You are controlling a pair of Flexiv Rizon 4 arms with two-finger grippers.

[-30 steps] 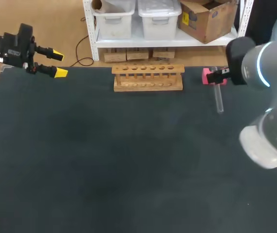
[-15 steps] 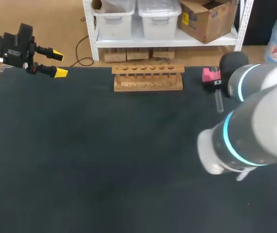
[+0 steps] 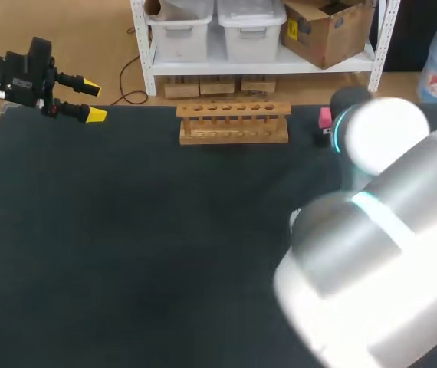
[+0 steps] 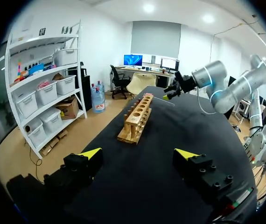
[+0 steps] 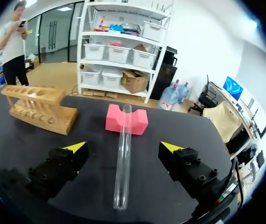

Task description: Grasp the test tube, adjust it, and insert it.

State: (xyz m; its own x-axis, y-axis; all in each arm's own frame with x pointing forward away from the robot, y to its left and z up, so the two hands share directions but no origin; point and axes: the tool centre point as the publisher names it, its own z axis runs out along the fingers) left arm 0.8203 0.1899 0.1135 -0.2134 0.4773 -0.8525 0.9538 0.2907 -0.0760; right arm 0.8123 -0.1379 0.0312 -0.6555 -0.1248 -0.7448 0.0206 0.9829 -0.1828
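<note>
A clear glass test tube (image 5: pixel 122 158) lies on the black table with its open end resting in the notch of a pink foam block (image 5: pixel 136 122). My right gripper (image 5: pixel 123 147) hovers over the tube, open, with a yellow-tipped finger on each side and neither touching it. The wooden tube rack (image 3: pixel 234 123) stands at the back middle of the table, and in the right wrist view the rack (image 5: pixel 38 109) is beside the gripper. In the head view my right arm (image 3: pixel 372 230) hides the tube. My left gripper (image 3: pixel 88 98) is open and empty at the far left back corner.
The pink block (image 3: pixel 325 116) peeks out beside my right arm near the back edge. The rack (image 4: pixel 136 119) is ahead of my left gripper (image 4: pixel 138 153). Bare black mat (image 3: pixel 165 245) covers the middle and front of the table.
My right arm has swung across the right side of the head view and now covers the test tube that showed before. The left arm has stayed still.
</note>
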